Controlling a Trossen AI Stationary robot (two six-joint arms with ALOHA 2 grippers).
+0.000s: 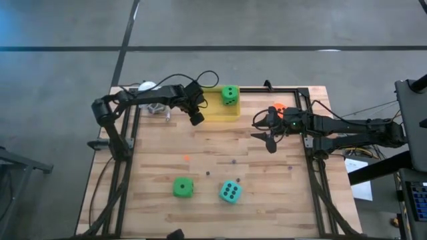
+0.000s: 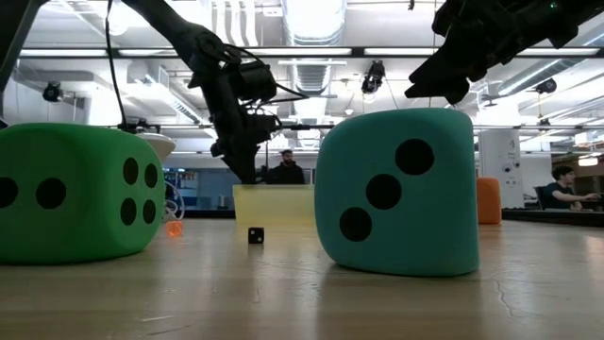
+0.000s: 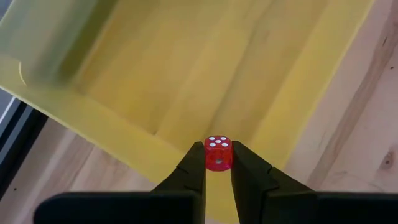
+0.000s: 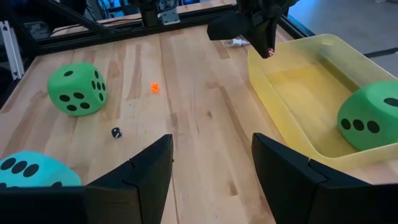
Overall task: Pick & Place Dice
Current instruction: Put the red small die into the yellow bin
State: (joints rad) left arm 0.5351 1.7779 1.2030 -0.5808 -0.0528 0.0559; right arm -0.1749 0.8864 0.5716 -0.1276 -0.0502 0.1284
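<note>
My left gripper (image 3: 218,167) is shut on a small red see-through die (image 3: 218,149) with white pips, above the near wall of a yellow tray (image 3: 186,74); it also shows in the high view (image 1: 195,119). One bright green die (image 1: 229,95) lies in the tray. A second green die (image 1: 183,187) and a teal die (image 1: 230,192) rest on the table near the front edge. An orange die (image 1: 279,107) sits at the far right, partly behind my right arm. My right gripper (image 1: 267,141) is open and empty, right of the tray. My left gripper pinches the small red die by two opposite faces (image 3: 208,157) between its two fingertips. The fingers point down at it from above. The die is lifted clear, over the tray's near wall (image 3: 143,146), its five-pip face toward the wrist camera.
Small dice lie loose on the wood: an orange one (image 4: 154,88), a black one (image 4: 116,132) and a few dark ones mid-table (image 1: 233,161). A white ball (image 1: 147,87) sits at the far left corner. A black frame (image 1: 308,120) borders the table. People show beyond (image 2: 284,168).
</note>
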